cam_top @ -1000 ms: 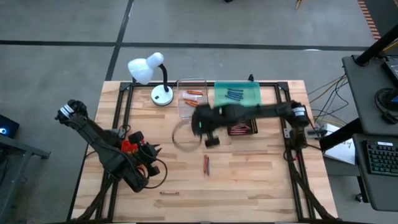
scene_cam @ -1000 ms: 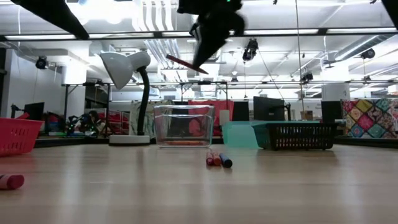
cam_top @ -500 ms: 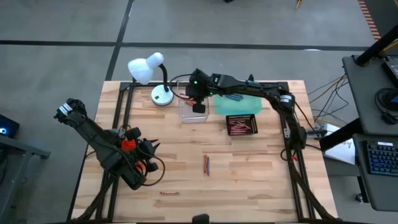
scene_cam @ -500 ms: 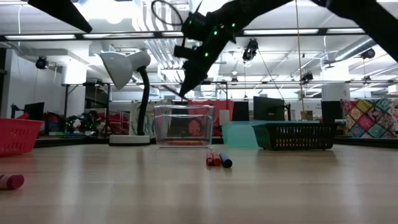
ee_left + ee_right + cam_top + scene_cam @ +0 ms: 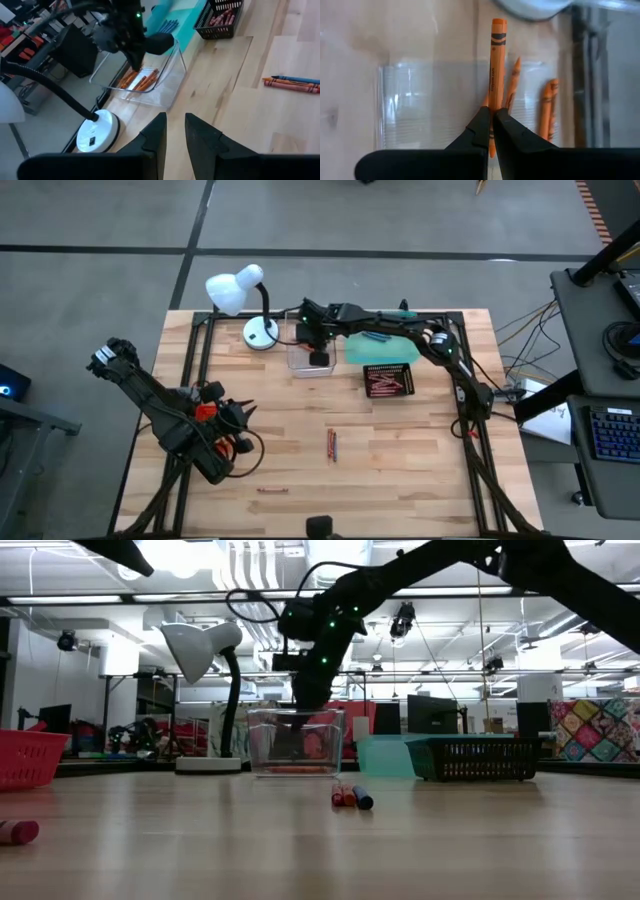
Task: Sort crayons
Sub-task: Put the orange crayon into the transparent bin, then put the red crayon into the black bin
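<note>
My right gripper [image 5: 318, 348] is shut on an orange crayon [image 5: 493, 75] and hangs over the clear tray [image 5: 293, 365] at the table's far side, its fingers at the tray's rim [image 5: 300, 712]. Several orange crayons [image 5: 550, 107] lie on the tray's floor. Three loose crayons [image 5: 332, 444], one red, one orange and one blue, lie mid-table, and one more [image 5: 272, 490] lies near the front edge. My left gripper [image 5: 175, 120] waits at the near left, narrowly open, with nothing between its fingers. My right gripper pinches the orange crayon between its two fingers near one end [image 5: 492, 131]. The rest of the stick runs on past the fingertips, crosswise to the fingers. The fingers slant down from above. The crayon is clear of the tray floor; its flat end [image 5: 498, 22] is the far one.
A teal tray [image 5: 380, 345] with blue crayons and a black basket [image 5: 389, 383] with red crayons stand right of the clear tray. A white desk lamp [image 5: 245, 300] stands just left of it. A red basket [image 5: 30, 760] shows at the far left in the low view.
My right gripper has carried the orange crayon from above the table's middle toward the far edge. It has come down over the clear tray until its fingers reach the rim. It has stayed shut on the crayon.
</note>
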`<action>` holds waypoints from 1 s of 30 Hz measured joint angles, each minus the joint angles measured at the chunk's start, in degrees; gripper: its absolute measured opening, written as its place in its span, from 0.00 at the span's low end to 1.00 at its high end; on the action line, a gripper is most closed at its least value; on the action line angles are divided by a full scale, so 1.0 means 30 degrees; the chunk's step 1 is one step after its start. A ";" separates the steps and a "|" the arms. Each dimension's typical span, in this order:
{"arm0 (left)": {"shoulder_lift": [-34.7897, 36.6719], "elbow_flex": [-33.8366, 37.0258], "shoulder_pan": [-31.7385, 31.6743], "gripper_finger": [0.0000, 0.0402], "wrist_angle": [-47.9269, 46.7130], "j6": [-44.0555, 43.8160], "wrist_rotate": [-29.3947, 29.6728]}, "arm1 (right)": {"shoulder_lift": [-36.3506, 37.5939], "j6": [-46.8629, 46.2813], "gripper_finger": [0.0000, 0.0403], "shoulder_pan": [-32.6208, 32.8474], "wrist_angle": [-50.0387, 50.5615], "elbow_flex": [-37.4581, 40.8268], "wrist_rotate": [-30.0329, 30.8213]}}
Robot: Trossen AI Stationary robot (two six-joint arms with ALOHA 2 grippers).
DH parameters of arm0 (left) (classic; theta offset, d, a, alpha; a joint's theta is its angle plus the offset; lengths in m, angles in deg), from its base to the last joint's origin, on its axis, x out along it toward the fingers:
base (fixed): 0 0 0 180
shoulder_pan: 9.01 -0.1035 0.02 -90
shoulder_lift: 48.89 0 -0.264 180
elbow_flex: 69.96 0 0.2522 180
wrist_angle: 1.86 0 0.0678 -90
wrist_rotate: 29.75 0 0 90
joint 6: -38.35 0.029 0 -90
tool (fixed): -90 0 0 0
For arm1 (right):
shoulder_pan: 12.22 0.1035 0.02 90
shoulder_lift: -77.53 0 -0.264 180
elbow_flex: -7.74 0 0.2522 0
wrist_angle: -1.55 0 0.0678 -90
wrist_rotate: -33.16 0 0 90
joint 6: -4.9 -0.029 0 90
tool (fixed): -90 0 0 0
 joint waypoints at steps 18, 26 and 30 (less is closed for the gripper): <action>0.0007 0.0007 0.0000 0.13 0.0244 -0.0095 -0.0339 | 0.0043 -0.0489 0.25 0.0007 0.0954 0.0006 -0.0066; 0.0007 0.0029 0.0000 0.13 0.0976 -0.0102 -0.1308 | 0.0972 -0.1876 0.32 0.0385 0.1217 -0.0329 -0.0150; 0.0007 0.0051 0.0000 0.13 0.1567 -0.0109 -0.2387 | 0.1956 -0.2159 0.31 0.1184 0.1478 -0.0329 -0.0245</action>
